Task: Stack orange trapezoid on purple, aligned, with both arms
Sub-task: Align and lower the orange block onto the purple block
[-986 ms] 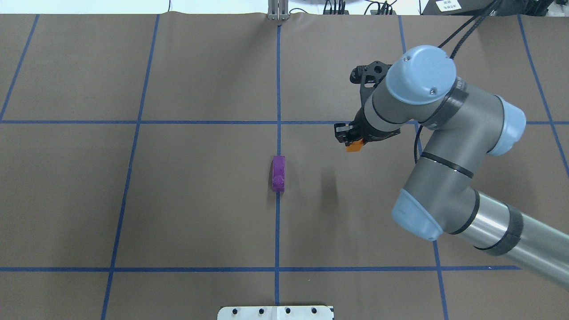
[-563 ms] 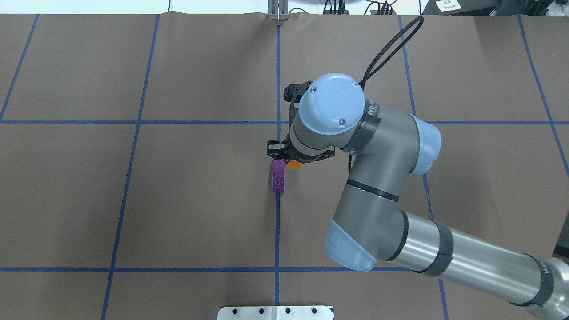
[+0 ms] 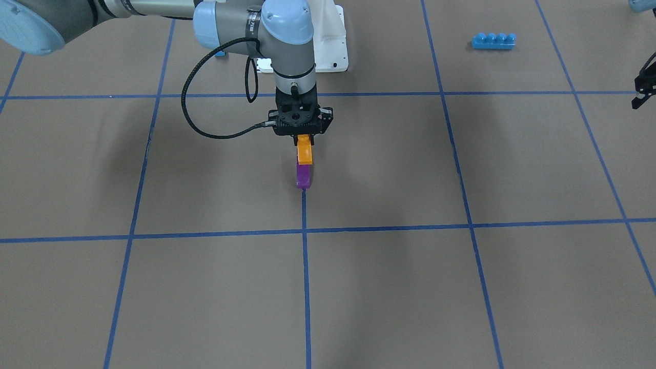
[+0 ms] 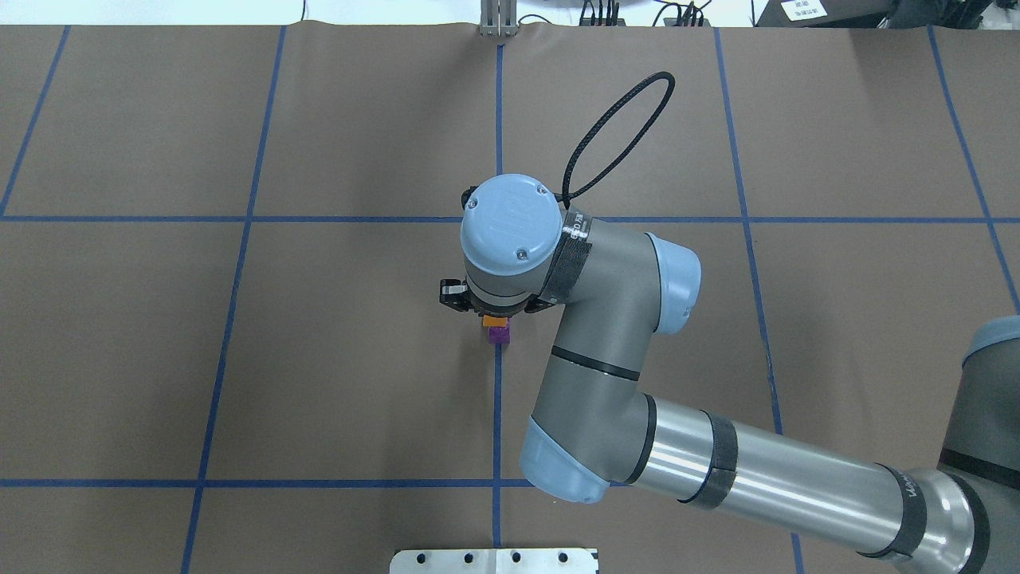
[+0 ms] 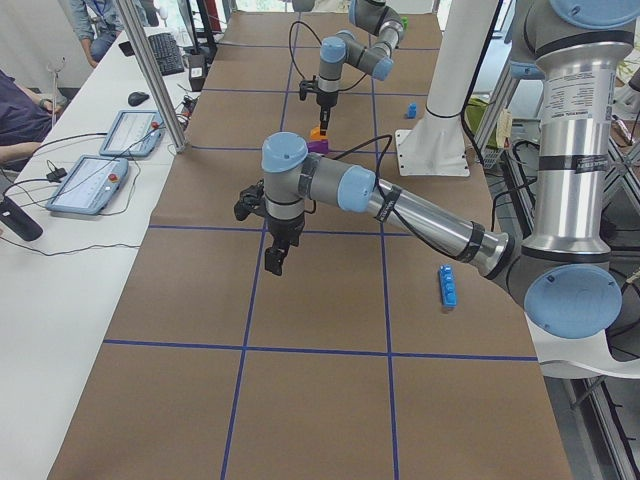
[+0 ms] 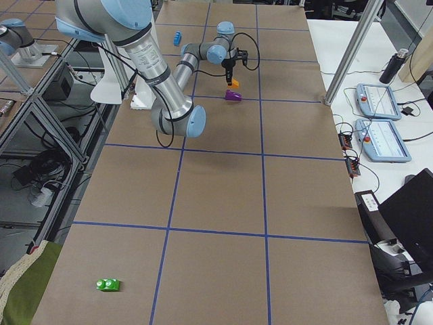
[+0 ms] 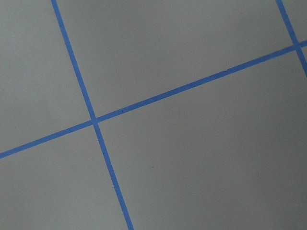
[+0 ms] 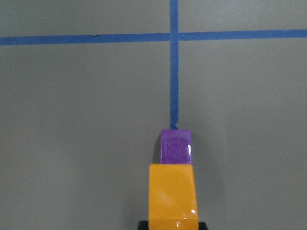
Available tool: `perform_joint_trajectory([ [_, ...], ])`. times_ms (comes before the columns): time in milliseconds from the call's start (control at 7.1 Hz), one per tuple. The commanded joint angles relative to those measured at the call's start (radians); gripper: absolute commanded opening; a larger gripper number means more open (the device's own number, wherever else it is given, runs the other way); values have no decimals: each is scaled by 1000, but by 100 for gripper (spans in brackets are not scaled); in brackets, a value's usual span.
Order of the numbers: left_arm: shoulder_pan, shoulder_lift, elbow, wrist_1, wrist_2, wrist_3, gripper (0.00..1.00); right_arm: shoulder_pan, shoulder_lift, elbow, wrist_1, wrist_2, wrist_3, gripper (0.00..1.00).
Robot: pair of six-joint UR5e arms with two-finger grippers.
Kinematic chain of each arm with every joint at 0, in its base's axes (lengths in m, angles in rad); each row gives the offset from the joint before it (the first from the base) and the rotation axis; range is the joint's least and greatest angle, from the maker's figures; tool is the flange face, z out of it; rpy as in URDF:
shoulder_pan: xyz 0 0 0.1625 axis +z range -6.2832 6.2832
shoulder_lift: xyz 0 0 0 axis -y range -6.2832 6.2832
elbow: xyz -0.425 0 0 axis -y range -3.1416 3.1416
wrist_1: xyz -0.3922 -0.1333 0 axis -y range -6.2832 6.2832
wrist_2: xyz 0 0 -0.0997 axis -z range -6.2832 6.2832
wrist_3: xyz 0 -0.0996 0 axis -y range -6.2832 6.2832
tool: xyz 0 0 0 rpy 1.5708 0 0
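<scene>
right claw [image 3: 304, 140] pinching orange trapezoid [image 3: 304, 152] | now moved above purple [image 3: 303, 176] | left claw [image 5: 274, 262] grip unclear

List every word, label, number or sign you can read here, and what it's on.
None can be read.
Too small: print on the white label, overhead view's top right.
Too blurred: white lettering on the black wrist band of the right arm.
No markings show on the orange trapezoid or purple block.

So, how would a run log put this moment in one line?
right gripper: holding orange trapezoid over purple | left gripper: away from both
</scene>
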Motion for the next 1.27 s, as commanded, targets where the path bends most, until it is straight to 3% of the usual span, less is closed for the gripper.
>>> perform_joint_trajectory([
  [0, 0, 0, -1, 0, 0, 0, 100, -5, 1, -31, -7, -7, -1, 0],
  [1127, 1, -1, 2, -2, 0, 0, 100, -25, 4, -31, -14, -27, -42, 0],
])
